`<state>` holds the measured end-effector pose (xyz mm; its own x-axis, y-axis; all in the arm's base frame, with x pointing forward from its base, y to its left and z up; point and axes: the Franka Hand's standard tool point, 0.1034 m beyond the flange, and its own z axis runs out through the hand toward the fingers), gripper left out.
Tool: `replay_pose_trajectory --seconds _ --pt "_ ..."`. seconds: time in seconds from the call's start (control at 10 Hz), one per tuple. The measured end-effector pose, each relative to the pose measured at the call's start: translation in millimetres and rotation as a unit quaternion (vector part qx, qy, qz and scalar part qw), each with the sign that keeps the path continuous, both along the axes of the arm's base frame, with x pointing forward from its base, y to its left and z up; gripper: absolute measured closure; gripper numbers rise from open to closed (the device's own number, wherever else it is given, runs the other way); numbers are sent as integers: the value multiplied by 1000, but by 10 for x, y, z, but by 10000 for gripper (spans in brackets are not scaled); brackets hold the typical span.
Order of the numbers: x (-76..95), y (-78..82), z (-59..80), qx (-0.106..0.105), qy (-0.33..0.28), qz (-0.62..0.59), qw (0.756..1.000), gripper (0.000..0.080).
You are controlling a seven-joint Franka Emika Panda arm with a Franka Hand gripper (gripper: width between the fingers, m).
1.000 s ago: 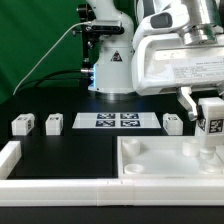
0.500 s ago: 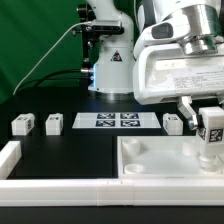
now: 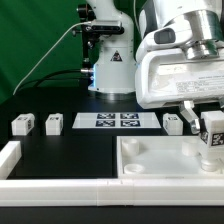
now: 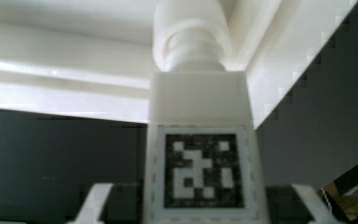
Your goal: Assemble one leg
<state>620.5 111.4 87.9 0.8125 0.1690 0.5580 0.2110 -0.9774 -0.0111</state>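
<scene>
Leg (image 3: 213,140), upright and clamped between the fingers of the gripper (image 3: 209,113), is hovering over the corner of the tray (image 3: 150,168) at the exterior view's right; seating is proceeding, likely needing straight, aligned descent into that corner.

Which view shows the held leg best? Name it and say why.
The wrist view: the leg fills the frame, its marker and round end plain. The exterior view shows the leg small, upright, at that view's right edge over the tray.

The leg (image 4: 202,125) and the tray (image 3: 160,162) look like smooth, matt white plastic. The table (image 3: 70,155) is matt black, and the backdrop (image 3: 30,40) looks like green cloth.
</scene>
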Motion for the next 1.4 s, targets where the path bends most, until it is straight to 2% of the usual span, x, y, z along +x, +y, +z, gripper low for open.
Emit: replay_pose_trajectory --seconds 0.4,0.9,1.0,1.1,1.2,1.4 --pt "-31 11 -88 0 -2 0 1000 506" --pt "-43 48 -105 1 -6 2 1000 506" --pt "-45 48 -109 1 -5 2 1000 414" --pt "-49 46 -119 1 -4 3 1000 237" --pt "-50 45 -122 0 -4 3 1000 177" --pt "-55 44 -126 0 -4 3 1000 154"
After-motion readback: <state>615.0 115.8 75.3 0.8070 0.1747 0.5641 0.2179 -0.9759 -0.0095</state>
